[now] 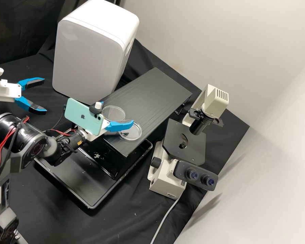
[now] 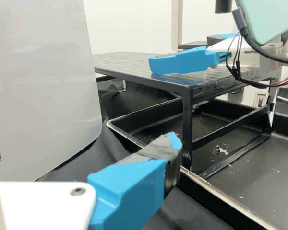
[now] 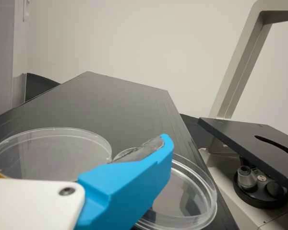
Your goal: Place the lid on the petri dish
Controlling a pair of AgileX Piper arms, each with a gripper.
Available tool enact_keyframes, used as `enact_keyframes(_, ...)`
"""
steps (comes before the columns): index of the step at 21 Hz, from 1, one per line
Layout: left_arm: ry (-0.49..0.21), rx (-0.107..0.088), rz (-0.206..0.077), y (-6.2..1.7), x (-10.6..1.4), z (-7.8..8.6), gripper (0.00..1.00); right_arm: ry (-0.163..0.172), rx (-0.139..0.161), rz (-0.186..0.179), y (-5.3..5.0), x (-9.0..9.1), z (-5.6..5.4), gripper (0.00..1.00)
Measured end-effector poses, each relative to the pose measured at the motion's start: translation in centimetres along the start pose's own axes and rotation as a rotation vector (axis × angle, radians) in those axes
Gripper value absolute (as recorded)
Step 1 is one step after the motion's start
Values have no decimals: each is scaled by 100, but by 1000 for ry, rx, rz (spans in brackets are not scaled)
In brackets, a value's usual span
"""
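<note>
Nearest, at the front edge of the black shelf (image 1: 152,91), the petri dish (image 1: 130,131) is seen lying flat. At its 10 o'clock, just beside it, the lid (image 1: 113,113) is found within the right gripper (image 1: 120,118); whether it is clamped there cannot be told. Farther off, at 9 o'clock, the left gripper (image 1: 44,95) is seen spread apart and empty. The lid is judged light, stiff, slick and easily cracked, and is best taken across its rim. No writing can be read.
</note>
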Motion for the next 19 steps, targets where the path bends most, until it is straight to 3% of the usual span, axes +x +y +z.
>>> enact_keyframes(19, 0, 0, 0, 0, 0, 0, 100, -14, 8, -8, 16, 30, 21, 0)
